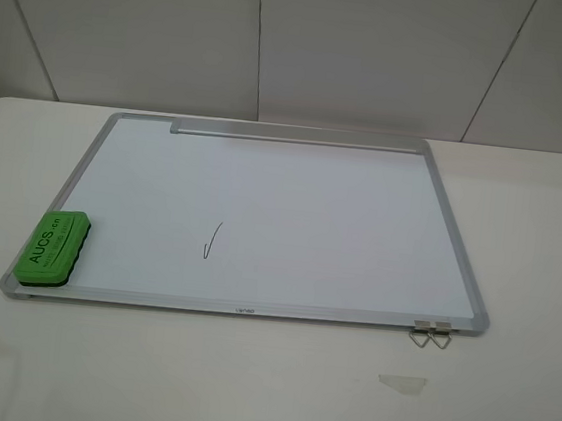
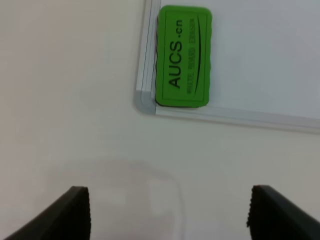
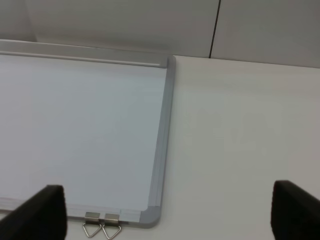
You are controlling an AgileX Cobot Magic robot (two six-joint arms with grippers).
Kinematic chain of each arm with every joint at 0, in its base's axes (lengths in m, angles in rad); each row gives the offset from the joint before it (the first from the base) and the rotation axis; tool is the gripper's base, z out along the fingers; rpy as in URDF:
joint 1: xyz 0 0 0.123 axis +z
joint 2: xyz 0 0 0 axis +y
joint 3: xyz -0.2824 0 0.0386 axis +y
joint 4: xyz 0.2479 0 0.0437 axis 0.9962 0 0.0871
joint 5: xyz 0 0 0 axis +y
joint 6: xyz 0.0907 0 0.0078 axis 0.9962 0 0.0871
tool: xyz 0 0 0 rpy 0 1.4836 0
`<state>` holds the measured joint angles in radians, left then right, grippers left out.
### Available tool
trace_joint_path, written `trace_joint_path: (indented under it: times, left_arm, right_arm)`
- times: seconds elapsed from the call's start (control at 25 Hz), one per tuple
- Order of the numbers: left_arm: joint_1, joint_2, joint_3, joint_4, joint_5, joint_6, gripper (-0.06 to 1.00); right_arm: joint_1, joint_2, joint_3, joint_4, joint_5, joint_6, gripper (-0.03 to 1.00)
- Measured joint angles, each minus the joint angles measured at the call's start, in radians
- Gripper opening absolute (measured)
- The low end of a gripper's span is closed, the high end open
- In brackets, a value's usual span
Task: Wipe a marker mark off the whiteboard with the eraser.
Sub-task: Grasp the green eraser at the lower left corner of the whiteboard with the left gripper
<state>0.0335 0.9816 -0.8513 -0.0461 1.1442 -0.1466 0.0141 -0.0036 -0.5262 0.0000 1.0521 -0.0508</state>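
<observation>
Lying flat on the white table (image 1: 503, 395) before grey wall panels (image 1: 378, 50), the whiteboard (image 1: 340, 227) bears the eraser (image 1: 53, 245) at its near left corner and the marker mark (image 1: 212, 241) left of its middle. Off its near corners, the left gripper (image 2: 167, 215) and right gripper (image 3: 167, 215) hang with jaws wide apart.

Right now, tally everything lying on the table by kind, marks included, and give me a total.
whiteboard: 1
green eraser: 1
marker mark: 1
metal clips: 2
tape scrap: 1
Total: 6
</observation>
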Motion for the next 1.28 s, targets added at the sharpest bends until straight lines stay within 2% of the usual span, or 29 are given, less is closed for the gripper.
trace_joint_path:
  times: [0.16, 0.68, 0.96, 1.12, 1.28]
  left_arm:
    - [0.0, 0.126, 0.0, 0.005, -0.02, 0.001, 0.72]
    - [0.0, 0.449, 0.0, -0.015, -0.219, 0.023, 0.73]
    - [0.0, 0.596, 0.0, -0.064, -0.331, 0.051, 0.73]
    - [0.0, 0.66, 0.0, -0.082, -0.36, 0.08, 0.73]
    - [0.0, 0.723, 0.0, -0.144, -0.409, 0.128, 0.73]
  right_arm:
    - [0.0, 0.0, 0.0, 0.0, 0.0, 0.0, 0.82]
    - [0.0, 0.0, 0.0, 0.0, 0.0, 0.0, 0.82]
    - [0.0, 0.0, 0.0, 0.0, 0.0, 0.0, 0.82]
    - [0.0, 0.0, 0.0, 0.0, 0.0, 0.0, 0.82]
    - [0.0, 0.0, 0.0, 0.0, 0.0, 0.0, 0.82]
